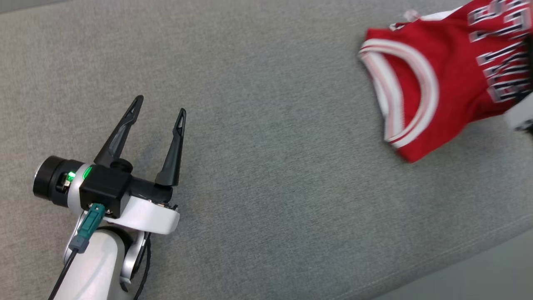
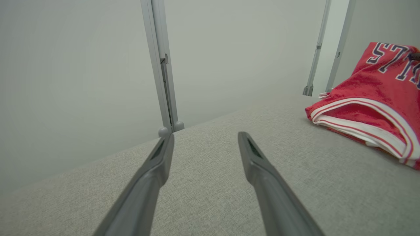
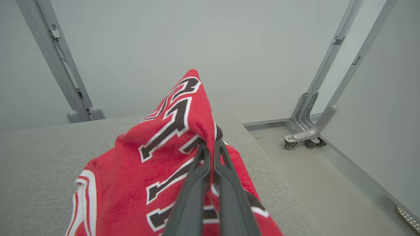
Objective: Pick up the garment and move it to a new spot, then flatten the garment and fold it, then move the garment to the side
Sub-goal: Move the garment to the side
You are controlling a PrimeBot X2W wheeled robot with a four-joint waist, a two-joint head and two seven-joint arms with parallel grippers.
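Red garment (jersey, white trim, dark lettering) at the far right of the grey surface. The head view's edge cuts off its right part, so the lettering is only partly legible. The right pincer is nipped tight onto a fold, the cloth rising in a peak there; its fingers hide the cloth behind them. The left pincer is spread wide, holding nothing, well apart from the garment, above bare surface.

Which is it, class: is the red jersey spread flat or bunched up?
Bunched up. The right gripper, shut on the red jersey, lifts it into a peak; the rest lies in doubled layers.
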